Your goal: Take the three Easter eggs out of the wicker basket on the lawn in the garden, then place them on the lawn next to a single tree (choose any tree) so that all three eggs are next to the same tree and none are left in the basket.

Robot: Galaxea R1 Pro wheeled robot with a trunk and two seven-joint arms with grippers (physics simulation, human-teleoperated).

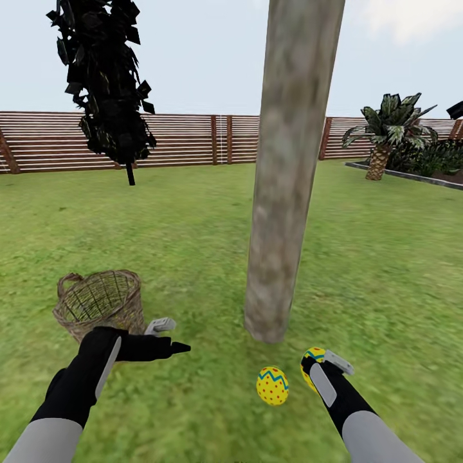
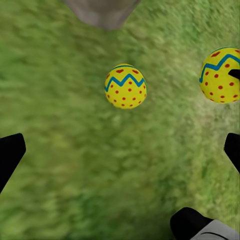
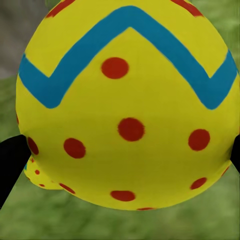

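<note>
While the lawn (image 1: pixel 193 225) spreads around the tree (image 1: pixel 289 173), the wicker basket (image 1: pixel 99 302) sits just beyond the spread, empty left pincer (image 1: pixel 168 335), and the right pincer (image 1: pixel 315 366) pinches 1 egg (image 1: pixel 313 357), with another egg (image 1: pixel 272 386) lying just left of it.

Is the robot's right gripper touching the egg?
Touching. In the right wrist view the egg sits between the right gripper's black fingertips, both pressed against its sides.

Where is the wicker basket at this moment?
In the head view the basket stands on the lawn at the left, left of the tree trunk, just beyond the left claw.
</note>
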